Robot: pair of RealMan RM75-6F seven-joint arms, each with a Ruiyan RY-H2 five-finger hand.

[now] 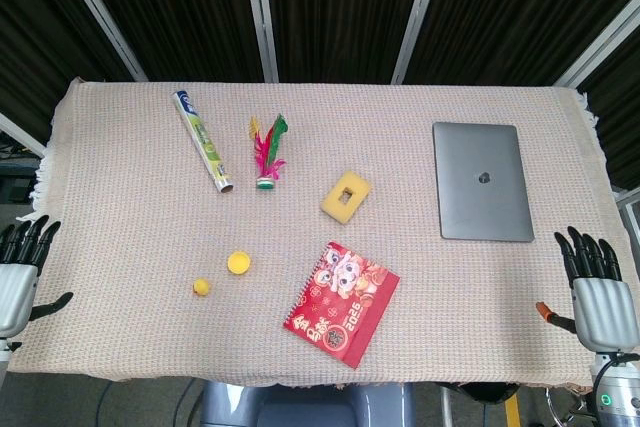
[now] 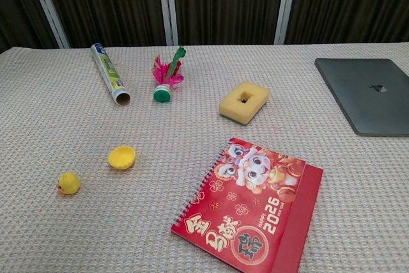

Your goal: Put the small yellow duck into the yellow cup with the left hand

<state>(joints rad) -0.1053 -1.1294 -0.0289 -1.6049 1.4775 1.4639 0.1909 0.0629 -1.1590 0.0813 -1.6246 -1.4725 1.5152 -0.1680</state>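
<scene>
The small yellow duck [image 1: 202,287] [image 2: 68,184] stands on the woven tablecloth near the front left. Just right of it and slightly further back is the small yellow cup [image 1: 238,264] [image 2: 121,157], tipped so its mouth shows. My left hand [image 1: 20,272] hangs beyond the table's left edge, fingers spread and holding nothing, well left of the duck. At the front right corner, my right hand [image 1: 598,292] is likewise spread and empty. Neither hand shows in the chest view.
A red 2026 calendar [image 1: 342,303] [image 2: 252,206] lies front centre. Behind it sit a yellow sponge block [image 1: 346,196] [image 2: 243,101], a feathered shuttlecock [image 1: 268,154] [image 2: 165,79] and a roll of cling film. A closed grey laptop [image 1: 482,180] [image 2: 370,93] lies at right.
</scene>
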